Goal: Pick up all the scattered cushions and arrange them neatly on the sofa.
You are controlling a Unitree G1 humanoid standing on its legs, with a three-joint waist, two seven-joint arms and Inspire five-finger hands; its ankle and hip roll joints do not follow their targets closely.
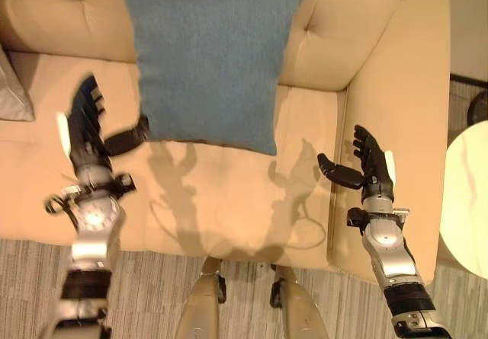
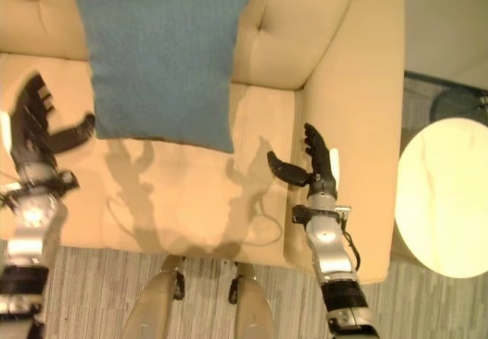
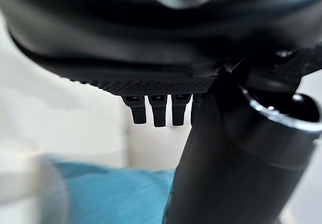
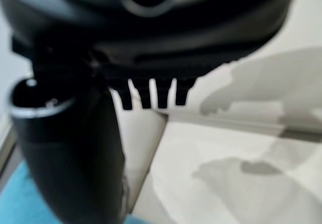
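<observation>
Leaning upright against the backrest of the beige sofa, a blue cushion stands with its lower edge on the seat, roughly in the middle of the head views. Neither hand holds it.

The left hand hovers over the seat just beside the cushion's lower left corner. Its fingers are straight and spread, pointing toward the backrest, and its thumb sticks out sideways toward the cushion, the tip right at the cushion's edge; whether it actually touches the fabric cannot be told. In the left wrist view the fingertips stand in a straight row with nothing between them and the thumb, and the blue cushion shows past them.

The right hand hovers above the inner edge of the sofa's right armrest, well apart from the cushion. It too is wide open: fingers straight, thumb held out over the seat, holding nothing and touching nothing. The right wrist view shows its fingertips in a row above the pale seat.

A grey cushion peeks in at the left edge of the left eye view, lying on the seat by the backrest. A round pale table stands on the floor beside the armrest
</observation>
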